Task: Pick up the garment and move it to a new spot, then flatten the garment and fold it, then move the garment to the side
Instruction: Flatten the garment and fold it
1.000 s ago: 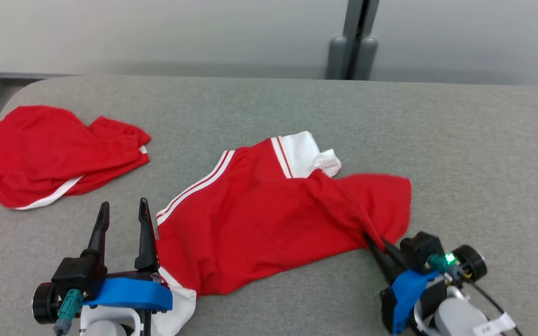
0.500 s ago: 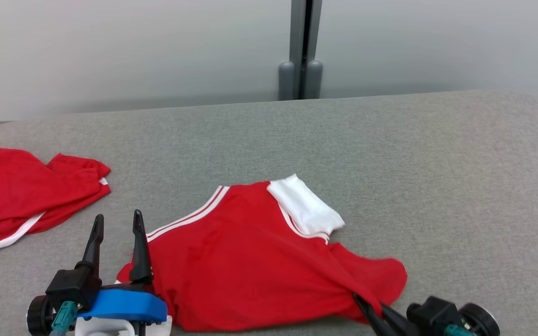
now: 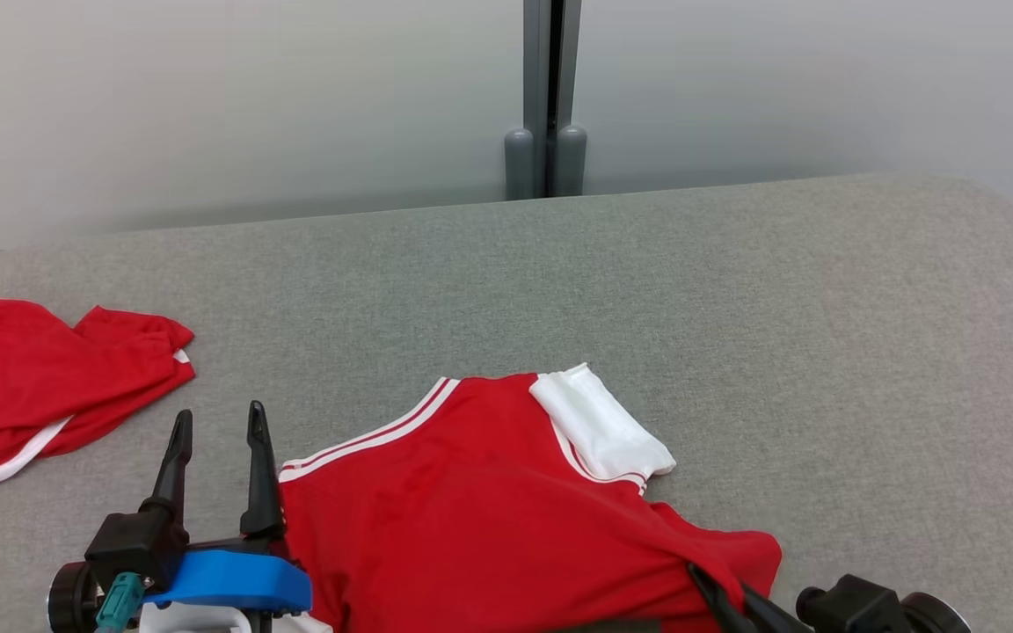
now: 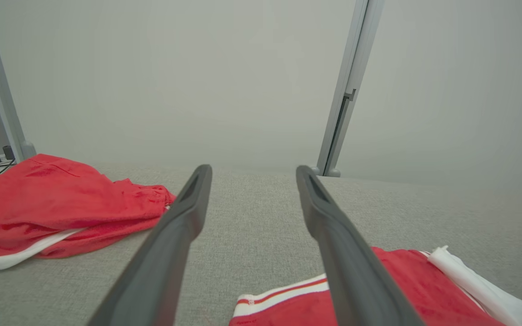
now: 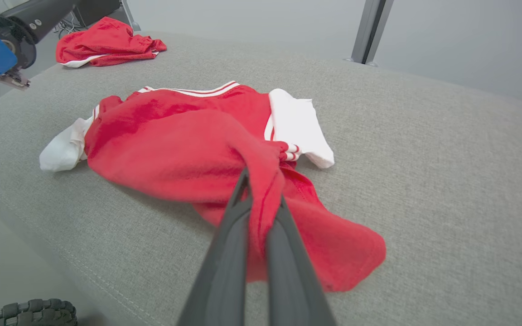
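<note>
- The red jersey [image 3: 489, 501], with white sleeves and white-striped trim, is lying crumpled on the grey fabric-covered table [image 3: 779, 290]; in the head view it is sitting toward the near edge, a little right of the middle
- One white sleeve [image 3: 599, 426] is pointing toward the far side of the table; the right wrist view is showing another white sleeve [image 5: 64, 151] at the jersey's opposite end
- The right gripper [image 3: 722, 591] is pinching a bunched fold of red cloth between its closed fingers at the jersey's near right corner; in the right wrist view the cloth is rising off the table into the grip, and a loose red flap is spreading on the table just past the fingers
- The left gripper [image 3: 218, 415] is hovering with its fingers spread wide and nothing between them; it is sitting just beside the jersey's striped left edge, and whether its inner finger is touching the cloth I cannot tell
- A second red garment [image 3: 32, 378] with a white stripe is lying in a heap at the table's left, well apart from the jersey and from both grippers
- A grey post [image 3: 546, 88] is standing behind the table against the pale wall
</note>
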`<state>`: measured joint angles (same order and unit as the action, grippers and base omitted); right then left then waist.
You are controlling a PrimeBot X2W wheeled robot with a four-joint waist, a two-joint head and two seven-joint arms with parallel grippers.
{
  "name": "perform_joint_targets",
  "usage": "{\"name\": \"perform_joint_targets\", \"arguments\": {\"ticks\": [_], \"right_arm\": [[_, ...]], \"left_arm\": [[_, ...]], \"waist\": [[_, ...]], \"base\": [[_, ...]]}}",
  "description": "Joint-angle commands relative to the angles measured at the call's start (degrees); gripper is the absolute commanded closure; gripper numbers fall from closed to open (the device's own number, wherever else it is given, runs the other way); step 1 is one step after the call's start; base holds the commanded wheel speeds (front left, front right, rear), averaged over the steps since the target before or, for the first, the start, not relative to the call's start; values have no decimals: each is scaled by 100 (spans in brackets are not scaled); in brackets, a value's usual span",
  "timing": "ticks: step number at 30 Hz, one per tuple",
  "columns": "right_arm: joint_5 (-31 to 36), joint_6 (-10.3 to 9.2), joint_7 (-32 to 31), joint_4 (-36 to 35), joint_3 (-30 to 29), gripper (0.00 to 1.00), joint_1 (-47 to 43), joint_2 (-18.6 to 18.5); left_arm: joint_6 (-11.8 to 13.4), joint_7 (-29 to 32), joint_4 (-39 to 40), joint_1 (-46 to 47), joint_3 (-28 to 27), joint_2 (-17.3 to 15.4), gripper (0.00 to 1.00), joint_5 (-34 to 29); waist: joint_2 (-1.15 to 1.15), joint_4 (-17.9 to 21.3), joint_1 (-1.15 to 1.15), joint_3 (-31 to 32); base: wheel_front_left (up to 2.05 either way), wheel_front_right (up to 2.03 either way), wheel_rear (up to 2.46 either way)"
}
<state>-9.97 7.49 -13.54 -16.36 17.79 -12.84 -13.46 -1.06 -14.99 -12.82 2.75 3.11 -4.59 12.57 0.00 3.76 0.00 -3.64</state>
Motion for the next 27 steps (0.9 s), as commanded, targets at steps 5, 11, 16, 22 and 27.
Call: {"name": "perform_joint_targets", "arguments": {"ticks": [5,11,16,22,27], "right_arm": [[9,1,221,193,-136,100,307,24],[156,1,507,765,-105,100,1103,31],[183,1,722,1497,38,100,1957,18],[127,1,1000,2441,109,100,2910,124],[111,1,1194,3159,91,100,3617,161]], "left_arm": [[-20,-28,6,-30,-29,21,0,-49],[-41,-28,-8,4,-22,39,0,-59],[-57,-29,-27,91,43,63,0,-71],[-87,-29,-71,181,121,98,0,-61],[-86,-29,-72,271,232,131,0,-34]], "waist": [[0,-96,0,49],[0,-270,0,45],[0,-479,0,-2],[0,-766,0,-100],[0,-1016,0,-234]], "base": [[0,0,0],[0,0,0],[0,0,0],[0,0,0],[0,0,0]]}}
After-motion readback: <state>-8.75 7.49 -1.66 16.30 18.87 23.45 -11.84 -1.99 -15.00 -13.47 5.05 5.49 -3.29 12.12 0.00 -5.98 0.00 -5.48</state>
